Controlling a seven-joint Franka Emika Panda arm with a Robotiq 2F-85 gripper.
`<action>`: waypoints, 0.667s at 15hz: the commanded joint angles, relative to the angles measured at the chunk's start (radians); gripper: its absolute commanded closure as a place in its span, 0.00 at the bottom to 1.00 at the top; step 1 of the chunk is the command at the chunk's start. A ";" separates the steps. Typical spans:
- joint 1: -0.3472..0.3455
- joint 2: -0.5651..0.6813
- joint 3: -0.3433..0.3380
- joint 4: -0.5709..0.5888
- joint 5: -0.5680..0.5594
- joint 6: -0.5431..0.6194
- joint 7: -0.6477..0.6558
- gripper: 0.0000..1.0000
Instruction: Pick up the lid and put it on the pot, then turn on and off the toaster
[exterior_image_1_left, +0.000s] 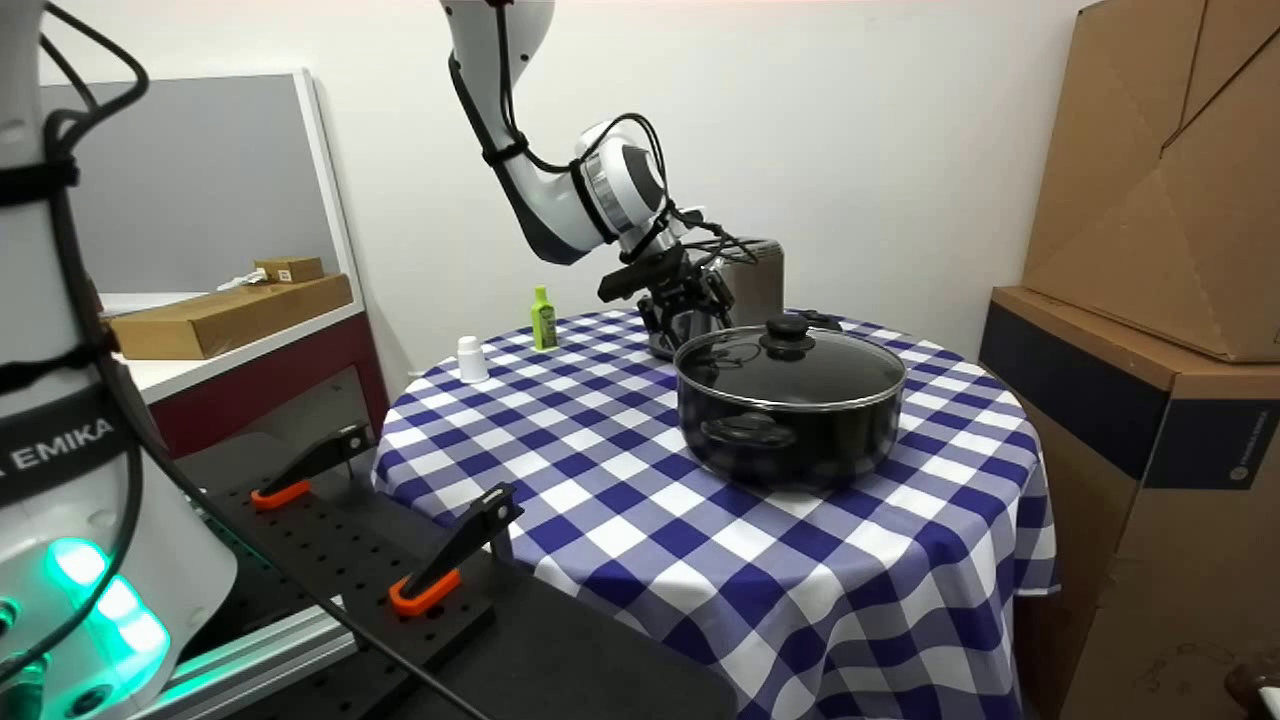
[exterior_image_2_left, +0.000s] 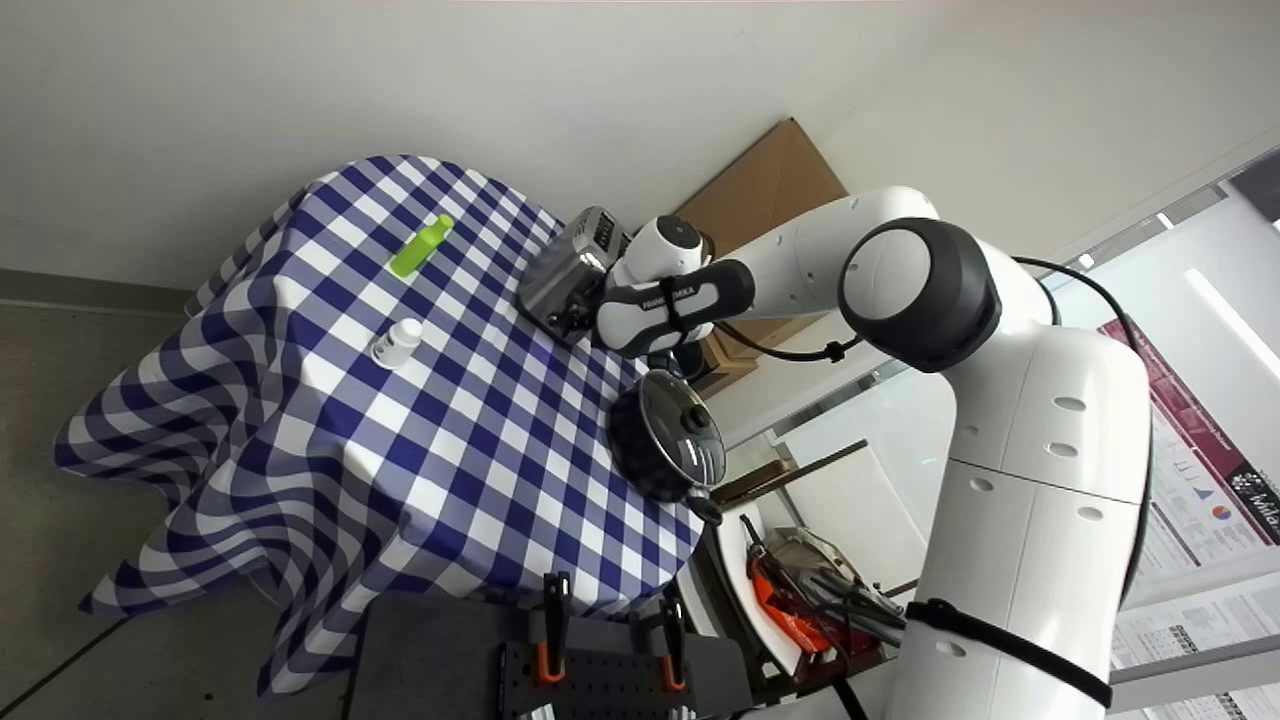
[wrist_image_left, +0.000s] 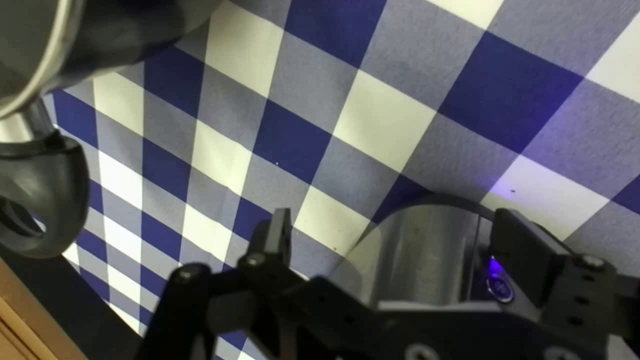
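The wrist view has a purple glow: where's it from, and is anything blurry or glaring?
In the wrist view, likely from the lit button on the toaster, tinting the tablecloth; gripper and pot look softer than the tablecloth. In an exterior view, green lights on the robot's base glare almost white.

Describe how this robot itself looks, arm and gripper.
A glossy, rounded white arm with dark grey joint covers, black straps, looping black cables, pale "EMIKA" lettering and glowing green base lights. The angular black gripper has hinged links, flat black fingers and silvery screws.
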 joint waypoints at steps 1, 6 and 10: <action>0.019 0.005 -0.026 -0.006 0.030 0.084 0.006 0.00; -0.013 -0.039 0.022 -0.054 0.091 0.105 -0.062 0.00; -0.108 -0.137 0.152 -0.109 0.170 0.026 -0.196 0.00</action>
